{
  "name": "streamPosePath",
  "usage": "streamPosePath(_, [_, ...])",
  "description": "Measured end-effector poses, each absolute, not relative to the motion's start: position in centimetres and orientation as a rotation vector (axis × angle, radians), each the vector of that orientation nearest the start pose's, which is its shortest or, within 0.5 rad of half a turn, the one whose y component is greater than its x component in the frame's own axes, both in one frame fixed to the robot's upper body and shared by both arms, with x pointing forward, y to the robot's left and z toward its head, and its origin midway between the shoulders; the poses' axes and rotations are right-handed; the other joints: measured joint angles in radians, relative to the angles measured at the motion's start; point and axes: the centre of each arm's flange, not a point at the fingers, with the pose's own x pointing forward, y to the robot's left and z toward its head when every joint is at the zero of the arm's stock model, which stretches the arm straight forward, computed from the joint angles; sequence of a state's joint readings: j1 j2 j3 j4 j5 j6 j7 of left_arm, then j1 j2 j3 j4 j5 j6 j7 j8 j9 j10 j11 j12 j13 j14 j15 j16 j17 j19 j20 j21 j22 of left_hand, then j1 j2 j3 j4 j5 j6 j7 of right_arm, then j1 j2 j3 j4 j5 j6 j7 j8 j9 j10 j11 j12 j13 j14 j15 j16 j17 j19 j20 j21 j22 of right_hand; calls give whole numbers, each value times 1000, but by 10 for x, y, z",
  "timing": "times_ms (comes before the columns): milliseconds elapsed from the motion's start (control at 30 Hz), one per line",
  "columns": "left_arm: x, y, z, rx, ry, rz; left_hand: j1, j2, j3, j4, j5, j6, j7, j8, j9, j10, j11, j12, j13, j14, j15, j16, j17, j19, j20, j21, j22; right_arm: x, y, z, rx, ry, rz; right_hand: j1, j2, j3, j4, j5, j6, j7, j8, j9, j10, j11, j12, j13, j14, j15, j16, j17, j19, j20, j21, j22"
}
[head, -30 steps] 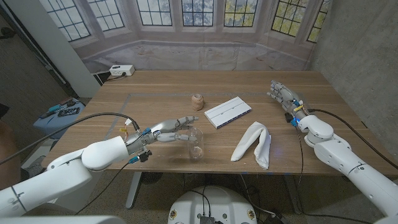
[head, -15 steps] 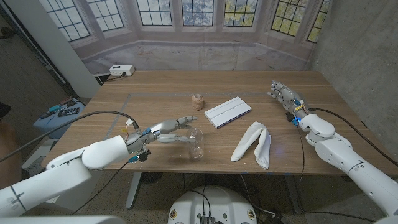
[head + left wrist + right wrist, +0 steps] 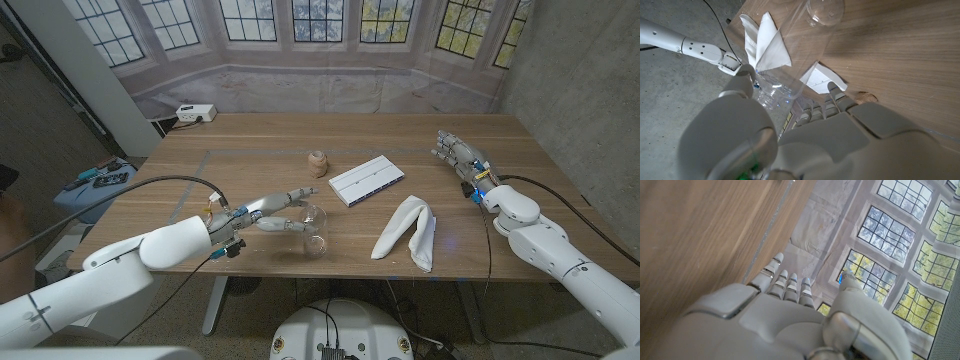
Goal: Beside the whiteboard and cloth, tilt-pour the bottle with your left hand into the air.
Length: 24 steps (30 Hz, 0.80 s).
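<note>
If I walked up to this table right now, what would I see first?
Probably the clear bottle standing upright near the front edge, with the robot's left hand open around it. Just to its right lies a crumpled white cloth, and behind that a small whiteboard. Far off at the table's right side, the right hand holds nothing.

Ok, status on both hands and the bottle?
Left hand open around the clear bottle, standing upright on the table. Right hand open, holding nothing, at the far right. Cloth and whiteboard close beside the bottle, not touching.
</note>
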State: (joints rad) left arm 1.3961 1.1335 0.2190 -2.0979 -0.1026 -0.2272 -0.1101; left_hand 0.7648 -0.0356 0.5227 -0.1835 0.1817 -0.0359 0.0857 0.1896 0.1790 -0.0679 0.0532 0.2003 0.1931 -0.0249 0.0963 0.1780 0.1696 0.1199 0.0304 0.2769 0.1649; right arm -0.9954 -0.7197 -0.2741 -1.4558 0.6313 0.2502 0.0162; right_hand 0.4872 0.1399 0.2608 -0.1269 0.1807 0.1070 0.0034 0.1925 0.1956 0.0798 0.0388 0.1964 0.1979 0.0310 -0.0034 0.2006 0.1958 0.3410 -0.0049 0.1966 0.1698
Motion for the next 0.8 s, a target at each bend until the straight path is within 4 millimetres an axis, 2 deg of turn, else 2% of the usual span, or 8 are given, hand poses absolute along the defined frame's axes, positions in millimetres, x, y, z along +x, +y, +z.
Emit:
streamPosePath(667, [463,219,-91,974,-622,-639,31,-17,0,0,-1,0,0,0,0,0,0,7,0,9,-2,0,0,11,0,-12,0,613,-367,-41,-145,-547,148,0,0,-4,-4,0,0,0,0,0,0,0,0,0,0,0,0,0,1,1,0,0])
streamPosePath(800, [465,219,-97,974,-613,-639,47,-6,0,0,-1,-4,4,0,0,0,0,7,0,9,-2,0,0,12,-2,-12,0,614,-367,-42,-149,-546,151,0,0,-4,-4,0,0,0,0,0,0,0,0,0,0,0,0,0,1,1,0,0])
